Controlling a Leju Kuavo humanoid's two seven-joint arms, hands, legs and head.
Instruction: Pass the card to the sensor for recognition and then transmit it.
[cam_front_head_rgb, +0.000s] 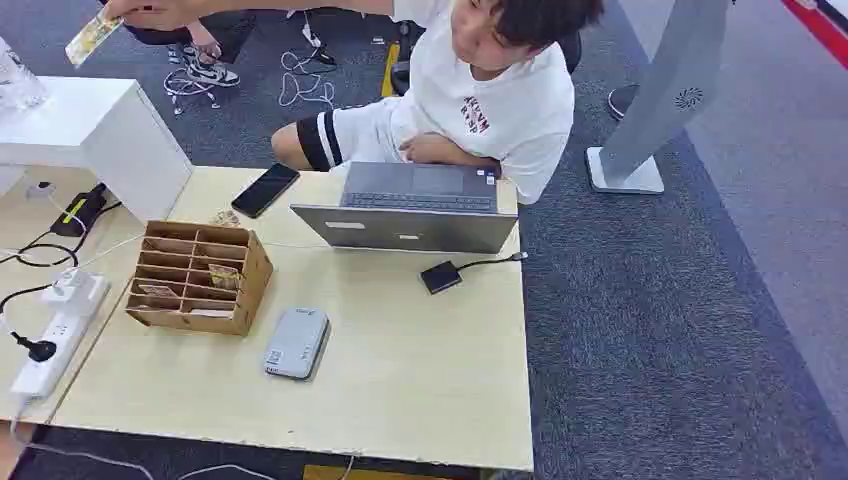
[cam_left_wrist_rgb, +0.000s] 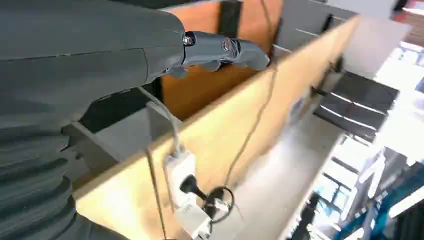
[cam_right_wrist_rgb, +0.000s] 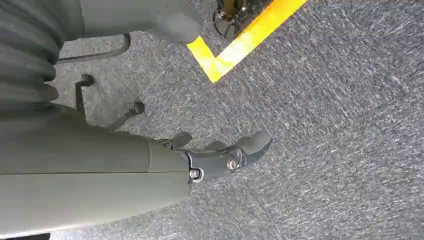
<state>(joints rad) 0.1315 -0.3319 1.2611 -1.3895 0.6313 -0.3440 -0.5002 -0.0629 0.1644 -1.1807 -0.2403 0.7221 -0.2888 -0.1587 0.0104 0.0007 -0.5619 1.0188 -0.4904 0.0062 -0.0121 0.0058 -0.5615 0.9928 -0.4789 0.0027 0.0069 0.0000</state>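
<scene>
Both empty | left hand fingers extended | right hand fingers loosely apart

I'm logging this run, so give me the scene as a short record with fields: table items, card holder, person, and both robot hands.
table: light wooden table
card holder: cardboard organizer, cards in some slots
sensor: grey flat device beside the organizer
other items: laptop, phone, power strip
person: seated behind the laptop, hand holding a card
left hand: holds nothing, beside the table edge
right hand: holds nothing, over grey carpet

Left hand empty beside table edge; power strip there.
</scene>
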